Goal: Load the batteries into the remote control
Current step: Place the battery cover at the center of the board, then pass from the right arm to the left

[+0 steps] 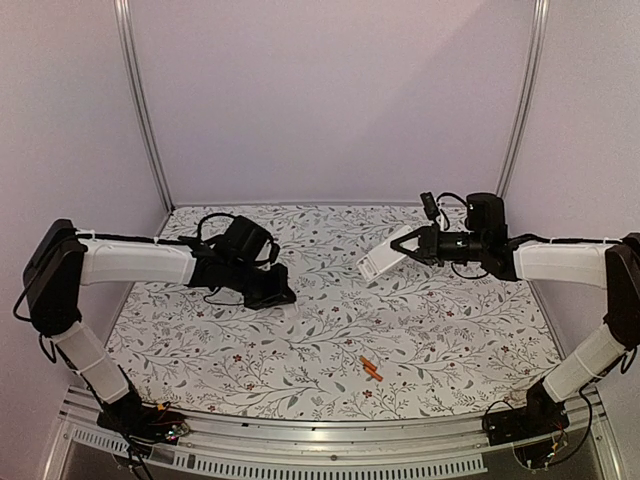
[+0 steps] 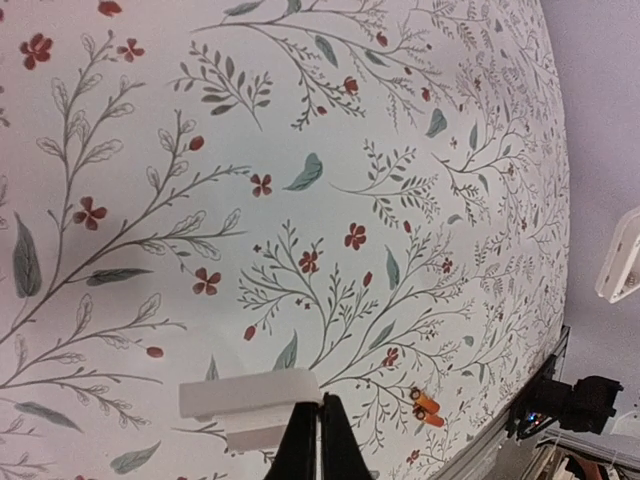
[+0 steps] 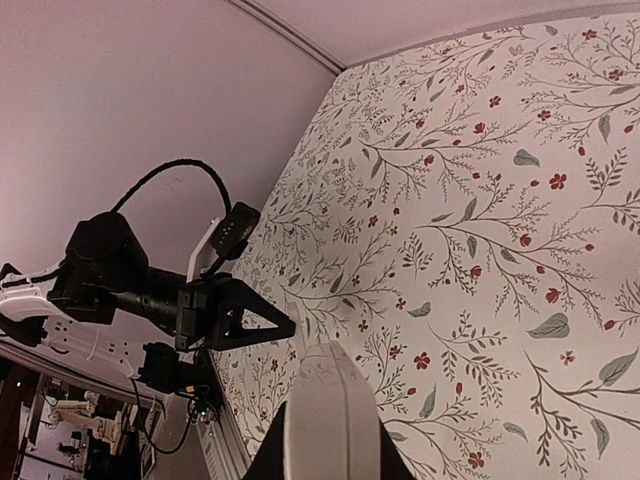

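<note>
Slim white plastic remote control bar clamped in my right claw, raised far right; two tiny orange cylinder batteries lie near-centre on the floral table; my left claw clenched, thin white cover plate at its tips.

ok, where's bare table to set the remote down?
Bare: the middle of the table, between the batteries and the raised remote control in the right gripper; also near-left, between the left gripper and the front rail. Crowded: the cover plate by that gripper's tip.
</note>
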